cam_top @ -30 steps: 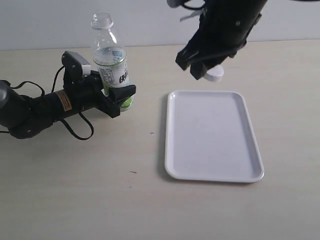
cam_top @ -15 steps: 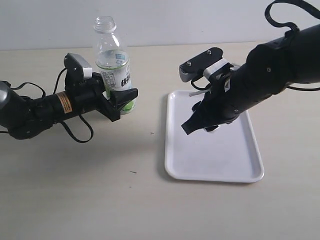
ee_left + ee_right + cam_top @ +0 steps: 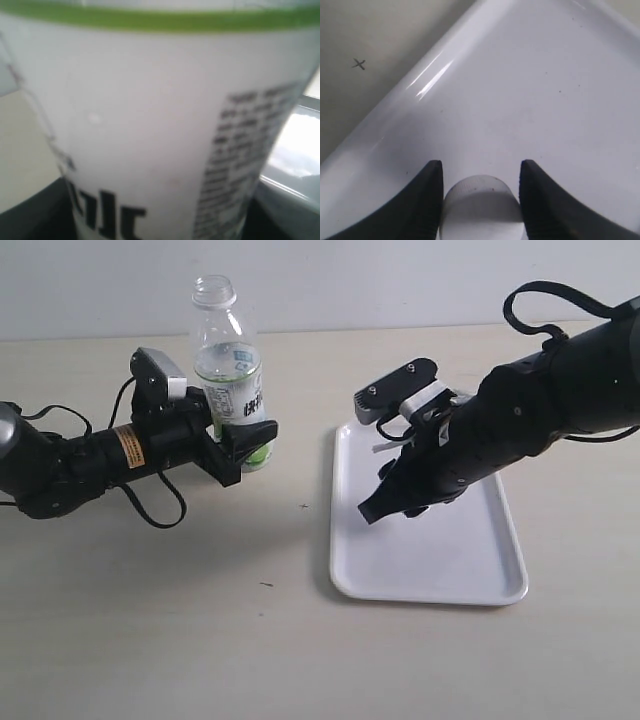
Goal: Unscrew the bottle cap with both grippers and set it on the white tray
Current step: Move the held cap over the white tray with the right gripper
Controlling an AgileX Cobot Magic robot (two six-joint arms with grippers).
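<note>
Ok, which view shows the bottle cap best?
Right wrist view: the bottle cap sits plainly in the right gripper over the white tray. The exterior view hides it; left wrist shows only the bottle.

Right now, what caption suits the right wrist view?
Black jaws clamp the bottle cap over the white tray, beside its raised rim.

The exterior camera looks down from a raised spot across the table (image 3: 150, 640), taking in the whole scene. The left wrist camera sits hard against the bottle (image 3: 150, 125), which stands at 10 o'clock in the exterior view. The right wrist camera faces steeply down, close over the white tray (image 3: 520, 75), at 4 o'clock there.
</note>
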